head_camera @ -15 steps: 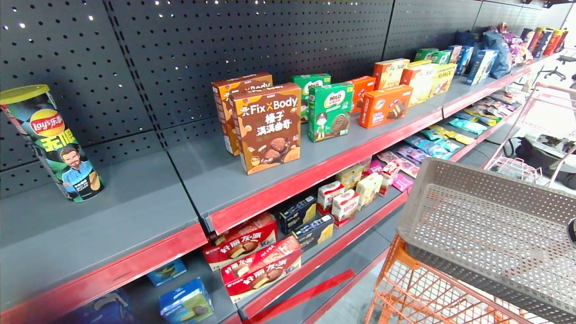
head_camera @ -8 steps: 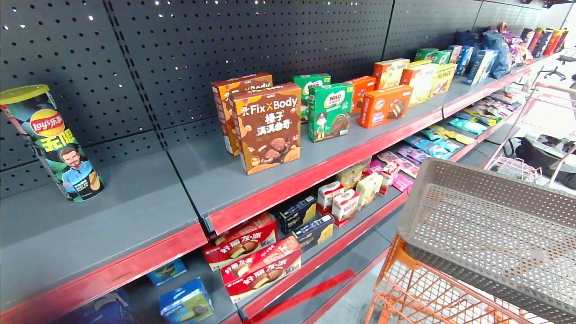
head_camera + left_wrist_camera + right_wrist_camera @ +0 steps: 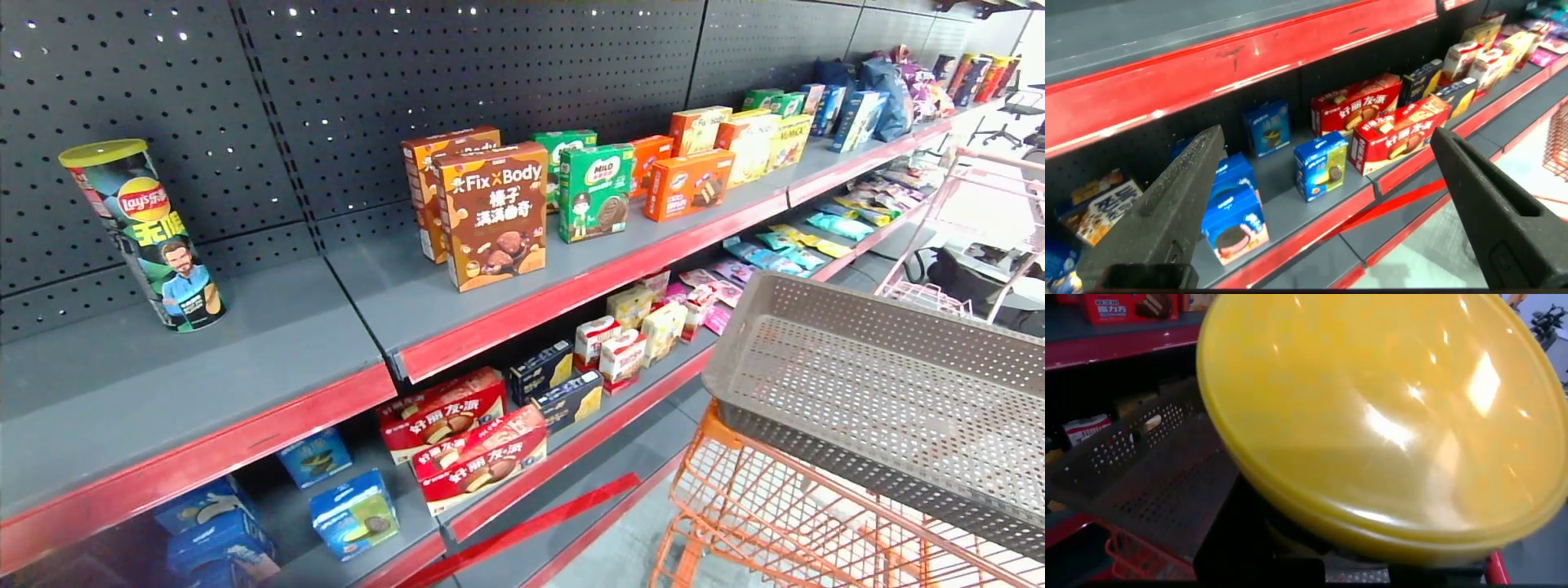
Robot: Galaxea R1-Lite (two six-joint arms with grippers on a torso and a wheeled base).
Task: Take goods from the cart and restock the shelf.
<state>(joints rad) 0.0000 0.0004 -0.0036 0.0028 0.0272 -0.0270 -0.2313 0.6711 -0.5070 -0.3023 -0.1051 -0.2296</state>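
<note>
Chip canister, yellow lid [image 3: 1388, 416]: close against the right wrist camera, body hidden beneath, rim cut off at the frame edge. Right claw: partly closed, holding this canister. Perforated grey basket [image 3: 857, 384] atop orange cart [image 3: 735, 523], far end cut off. Left claw [image 3: 1327, 139]: fingers wide apart, holding nothing, facing blue biscuit boxes [image 3: 1319, 167] on the lower shelf. Upper shelf [image 3: 204, 351]: one upright canister [image 3: 143, 233], with bare board between it and the brown boxes [image 3: 490, 216].

The left gripper [image 3: 1327, 137] has two thick fingers [image 3: 1167, 204] of matte charcoal-black material with a finely grained, slightly rough surface, each a broad slab at its base that narrows along flat bevelled faces and straight edges to a blunt, wedge-shaped tip.
</note>
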